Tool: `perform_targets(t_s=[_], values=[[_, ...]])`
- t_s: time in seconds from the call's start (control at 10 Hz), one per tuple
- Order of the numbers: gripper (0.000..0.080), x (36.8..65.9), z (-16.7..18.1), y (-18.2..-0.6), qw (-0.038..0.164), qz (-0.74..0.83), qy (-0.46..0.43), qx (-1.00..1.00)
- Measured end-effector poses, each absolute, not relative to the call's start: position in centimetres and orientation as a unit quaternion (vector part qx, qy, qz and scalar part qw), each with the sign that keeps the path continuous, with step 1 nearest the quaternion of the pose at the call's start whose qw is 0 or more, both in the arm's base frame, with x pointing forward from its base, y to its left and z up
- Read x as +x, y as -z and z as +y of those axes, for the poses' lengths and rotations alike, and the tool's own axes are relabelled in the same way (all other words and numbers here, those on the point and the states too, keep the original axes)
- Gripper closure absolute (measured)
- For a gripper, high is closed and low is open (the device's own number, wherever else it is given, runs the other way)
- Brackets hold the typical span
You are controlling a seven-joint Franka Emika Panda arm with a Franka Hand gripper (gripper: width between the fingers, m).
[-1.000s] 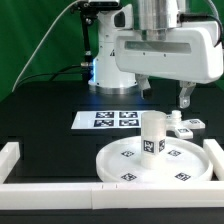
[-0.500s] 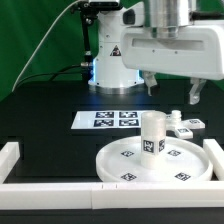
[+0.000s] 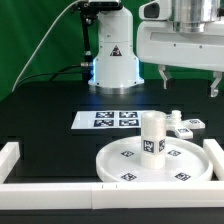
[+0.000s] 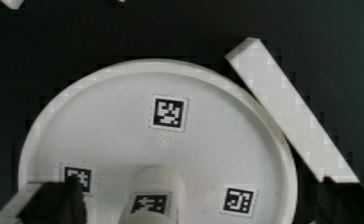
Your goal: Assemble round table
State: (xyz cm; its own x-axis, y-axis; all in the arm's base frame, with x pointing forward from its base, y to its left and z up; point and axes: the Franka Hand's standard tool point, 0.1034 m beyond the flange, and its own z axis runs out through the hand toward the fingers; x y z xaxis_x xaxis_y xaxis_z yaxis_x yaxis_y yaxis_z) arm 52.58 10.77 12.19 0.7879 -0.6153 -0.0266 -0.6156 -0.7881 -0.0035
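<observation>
The round disc (image 4: pixel 108 130) bears square tags (image 4: pixel 168 111) and the standing leg (image 4: pixel 156 188), with a white rail (image 4: pixel 285 95) beside its rim.

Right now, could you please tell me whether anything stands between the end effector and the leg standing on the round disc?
Nothing visible does. The open end effector hangs above the leg, toward the exterior view's right, with only air between them. The leg stands upright on the round disc; small white parts lie beside it.

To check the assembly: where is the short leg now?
In the exterior view, the leg stands upright on the middle of the round disc, in front of the marker board.
</observation>
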Motion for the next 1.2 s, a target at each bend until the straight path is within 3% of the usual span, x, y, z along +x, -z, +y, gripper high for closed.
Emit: perform_targets(t_s=[0.2, 0.6, 1.0, 1.2], values=[[0.0151, 51.9, 11.2, -11.7, 0.000, 0.278, -0.015, -0.960], [0.0151, 50.2, 11.8, -11.3, 0.001, 0.027, -0.002, -1.000], [0.0151, 50.2, 11.4, -11.2, 0.001, -0.086, -0.005, -0.996], [0.0151, 48.1, 11.3, -10.2, 0.002, -0.075, -0.056, -0.996]])
